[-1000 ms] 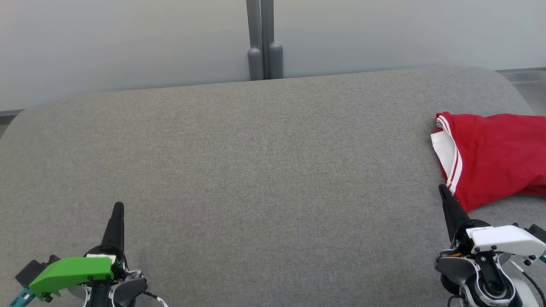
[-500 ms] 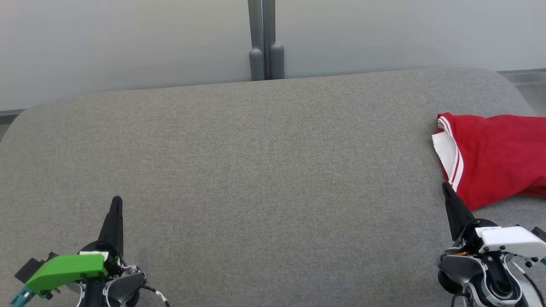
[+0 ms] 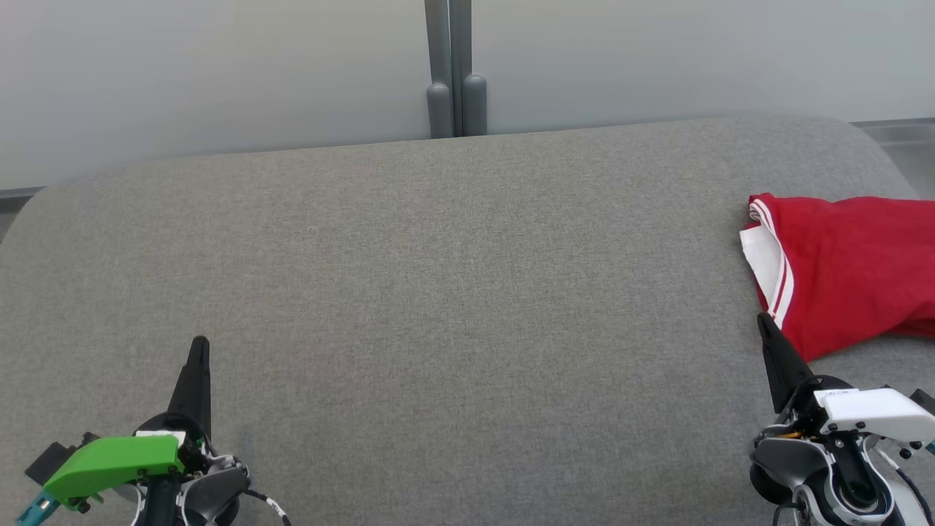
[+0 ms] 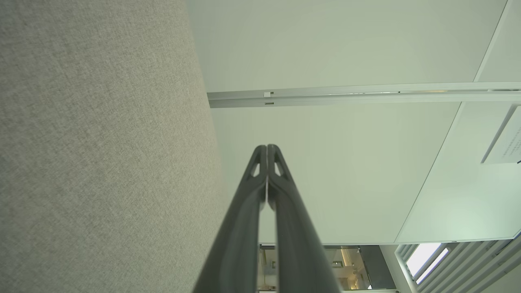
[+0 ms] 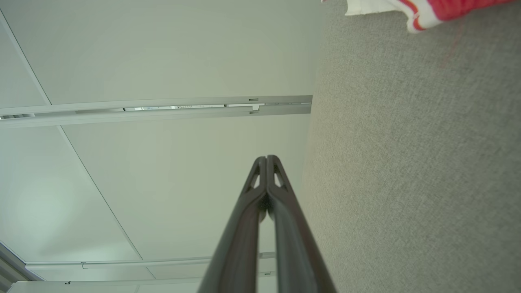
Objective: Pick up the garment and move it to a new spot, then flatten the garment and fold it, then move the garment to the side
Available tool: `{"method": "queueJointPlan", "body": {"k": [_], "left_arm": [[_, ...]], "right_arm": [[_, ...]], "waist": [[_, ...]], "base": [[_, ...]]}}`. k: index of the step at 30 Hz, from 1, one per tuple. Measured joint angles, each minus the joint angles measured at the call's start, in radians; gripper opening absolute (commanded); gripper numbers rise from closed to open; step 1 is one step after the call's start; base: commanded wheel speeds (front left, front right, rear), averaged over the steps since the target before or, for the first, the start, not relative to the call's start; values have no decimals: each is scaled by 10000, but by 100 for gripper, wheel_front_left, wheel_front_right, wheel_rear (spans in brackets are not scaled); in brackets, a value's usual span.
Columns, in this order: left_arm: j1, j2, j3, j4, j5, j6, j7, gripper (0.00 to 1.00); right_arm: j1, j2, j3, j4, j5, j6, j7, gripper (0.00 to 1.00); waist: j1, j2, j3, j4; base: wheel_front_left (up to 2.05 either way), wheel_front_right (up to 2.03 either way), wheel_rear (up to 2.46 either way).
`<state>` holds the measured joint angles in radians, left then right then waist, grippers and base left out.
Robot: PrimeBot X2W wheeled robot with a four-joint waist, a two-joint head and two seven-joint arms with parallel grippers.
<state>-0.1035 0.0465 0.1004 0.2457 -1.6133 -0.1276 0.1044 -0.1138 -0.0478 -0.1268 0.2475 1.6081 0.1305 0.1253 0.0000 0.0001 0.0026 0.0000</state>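
While the red garment [image 3: 847,270] lies at the grey cushion's [image 3: 438,292] far right edge, the left gripper [image 3: 199,343] and right gripper [image 3: 762,319] sit fully closed, holding nothing. The right, near the hem, should probably open before pinching the striped edge.

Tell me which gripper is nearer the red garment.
Right. The right gripper lies beside the red garment, at its striped edge; the left gripper is far to its left across the grey cushion.
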Motion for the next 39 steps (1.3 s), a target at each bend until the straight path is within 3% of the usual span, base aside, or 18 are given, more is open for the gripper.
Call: {"method": "queueJointPlan", "body": {"k": [39], "left_arm": [[-1, 0, 0, -2, 0, -2, 0, 0]], "right_arm": [[3, 0, 0, -2, 2, 0, 0, 0]], "waist": [[0, 0, 0, 0]], "base": [[0, 0, 0]]}}
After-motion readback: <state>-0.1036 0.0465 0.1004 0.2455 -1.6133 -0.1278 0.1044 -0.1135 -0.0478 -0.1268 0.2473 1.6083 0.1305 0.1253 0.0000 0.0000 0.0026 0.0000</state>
